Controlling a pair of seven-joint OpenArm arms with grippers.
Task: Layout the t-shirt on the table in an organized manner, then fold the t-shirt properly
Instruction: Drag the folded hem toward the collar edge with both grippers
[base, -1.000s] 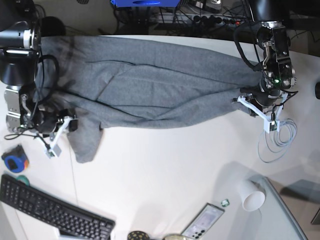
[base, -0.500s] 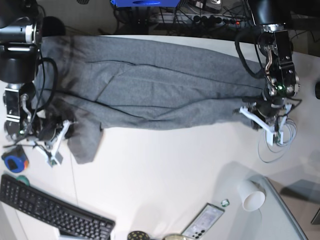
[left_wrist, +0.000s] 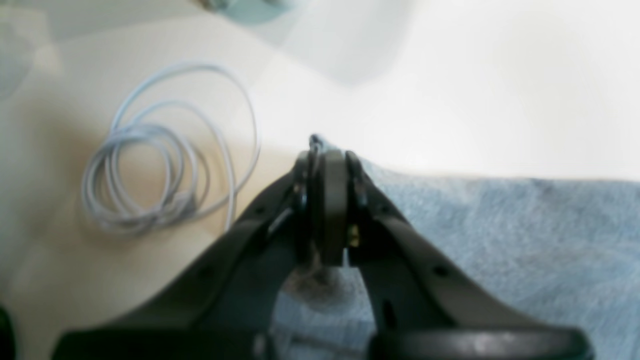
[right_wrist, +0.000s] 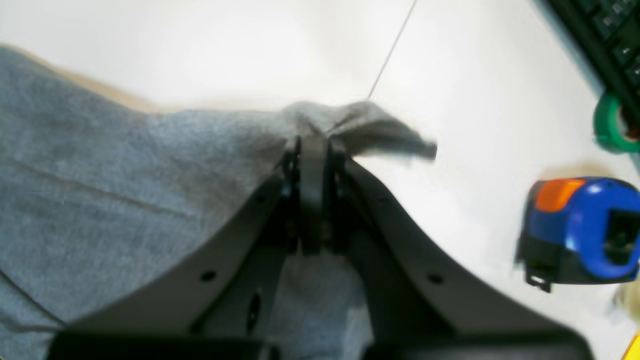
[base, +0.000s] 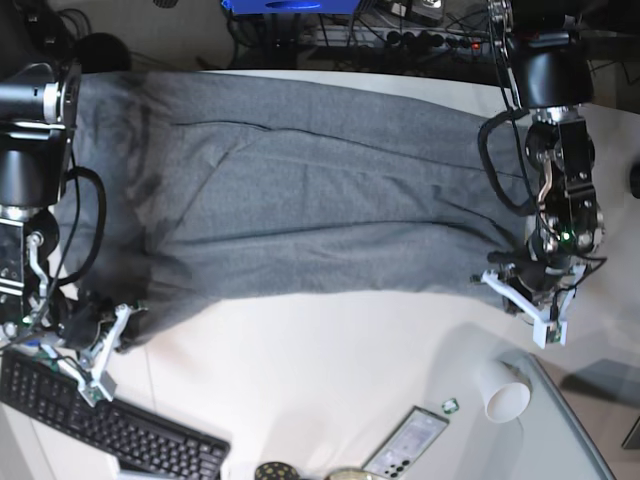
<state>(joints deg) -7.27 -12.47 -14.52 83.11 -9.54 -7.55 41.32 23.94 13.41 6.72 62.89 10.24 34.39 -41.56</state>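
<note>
Cloth fills the far half of the table: the shirt lies stretched from nine o'clock to three o'clock, its near hem running roughly straight, with diagonal creases across the middle. At about four o'clock the left claw is pinched tight on one near corner; its wrist view shows the jaws closed with a sliver of grey fabric between them, and a coil of white cable lying just beside. At about eight o'clock the right claw is clamped on the other near corner, a tuft of cloth poking past the jaws, with a blue tape measure and a keyboard close by. By my reckoning the spreading-out is mostly done but not finished: wrinkles remain, both corners are held, and I can make out no sleeves or neck. Nothing has been folded yet, so that whole part is left.
</note>
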